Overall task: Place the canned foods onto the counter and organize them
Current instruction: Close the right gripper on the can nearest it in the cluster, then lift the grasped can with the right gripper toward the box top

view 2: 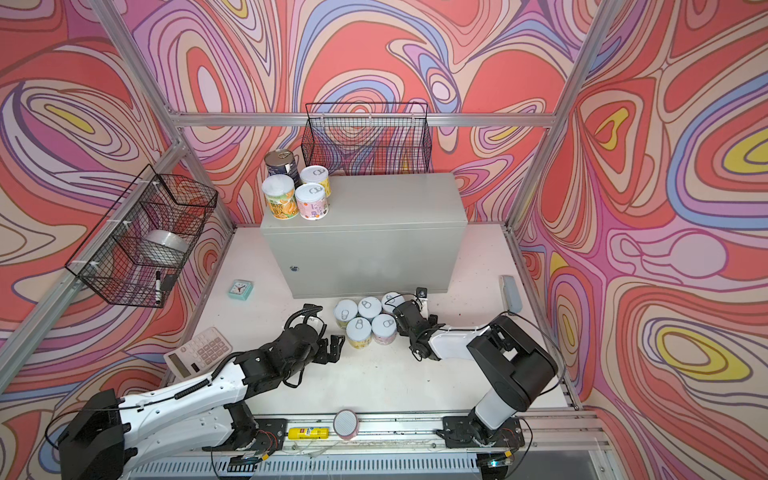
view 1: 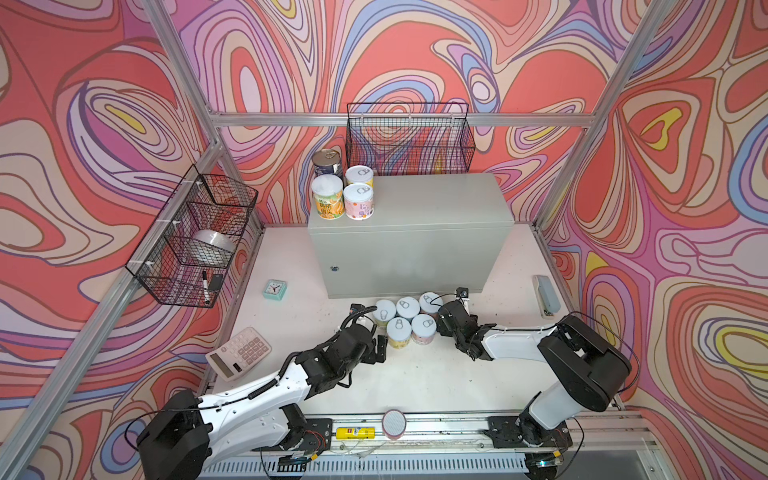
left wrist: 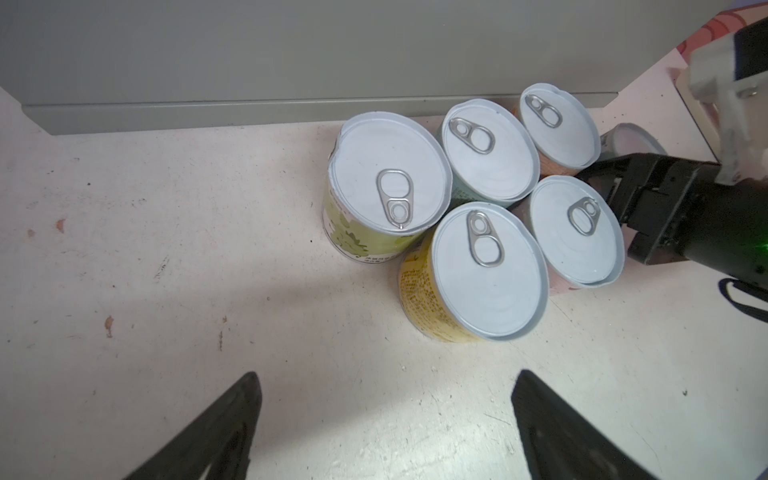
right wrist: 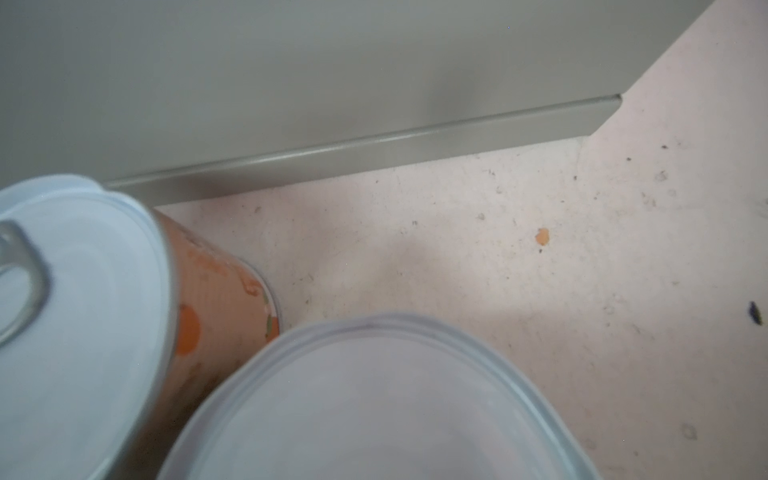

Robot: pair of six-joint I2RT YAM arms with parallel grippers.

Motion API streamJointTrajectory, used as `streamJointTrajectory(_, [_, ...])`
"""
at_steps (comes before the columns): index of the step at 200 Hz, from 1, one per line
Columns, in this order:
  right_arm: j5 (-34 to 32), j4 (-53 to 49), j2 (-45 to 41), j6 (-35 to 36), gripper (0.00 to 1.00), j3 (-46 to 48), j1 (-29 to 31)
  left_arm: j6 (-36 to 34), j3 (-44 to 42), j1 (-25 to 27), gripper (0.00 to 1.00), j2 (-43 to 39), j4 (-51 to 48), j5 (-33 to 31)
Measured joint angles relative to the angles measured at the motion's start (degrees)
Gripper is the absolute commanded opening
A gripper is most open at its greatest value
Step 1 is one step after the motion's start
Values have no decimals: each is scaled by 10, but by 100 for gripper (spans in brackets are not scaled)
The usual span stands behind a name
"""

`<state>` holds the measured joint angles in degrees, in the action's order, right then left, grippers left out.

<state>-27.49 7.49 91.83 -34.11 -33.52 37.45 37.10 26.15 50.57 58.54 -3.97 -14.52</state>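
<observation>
The grey counter (view 1: 436,216) carries two tall and two short cans (view 1: 359,201) at its left end. Five short cans (view 1: 399,331) (left wrist: 490,270) cluster on the table before it. My left gripper (view 1: 380,347) (left wrist: 386,374) hangs open just short of the yellow-labelled can, holding nothing. My right gripper (view 1: 445,311) (left wrist: 623,153) reaches over a sixth can (left wrist: 638,137) (right wrist: 374,407) next to the orange-labelled can (right wrist: 216,307). Its jaws stand either side of that can, and their contact is hidden.
A calculator (view 1: 239,353) and a teal clock (view 1: 274,289) lie to the left, and a grey stapler (view 1: 546,295) at the right edge. A yellow tube (view 1: 355,433) and a pink-rimmed disc (view 1: 394,422) rest on the front rail. Wire baskets (view 1: 409,139) (view 1: 195,237) hang on the walls.
</observation>
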Motion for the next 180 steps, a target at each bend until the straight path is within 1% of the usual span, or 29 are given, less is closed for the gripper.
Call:
streamJointTrajectory(18, [4, -1, -3, 0, 48, 1, 0, 0, 0, 0, 96, 1, 7, 2])
streamJointTrajectory(27, [8, -4, -8, -1, 36, 3, 0, 0, 0, 0, 95, 1, 12, 2])
streamJointTrajectory(33, [11, -6, -12, -1, 24, 5, 0, 0, 0, 0, 95, 1, 13, 2])
streamJointTrajectory(39, [15, -10, -17, -1, 4, 7, 0, 0, 0, 0, 95, 1, 14, 2])
streamJointTrajectory(41, [16, -12, -19, -1, 0, 8, 0, 0, 0, 0, 95, 1, 15, 2])
streamJointTrajectory(67, [20, -41, -59, -5, 0, 18, 0, 0, 0, 0, 95, -5, 14, 1])
streamJointTrajectory(90, [20, -75, -101, -9, 0, 19, 0, -3, 0, 0, 95, -28, 10, -3])
streamJointTrajectory(131, [20, -162, -202, -21, 0, 17, 2, -11, 12, -5, 96, -51, -8, -4])
streamJointTrajectory(157, [26, -227, -271, -25, 0, 6, 5, -20, 16, -17, 96, -68, -17, 10])
streamJointTrajectory(180, [37, -288, -315, -23, 0, -29, 8, -30, 45, -39, 96, -88, -41, 25])
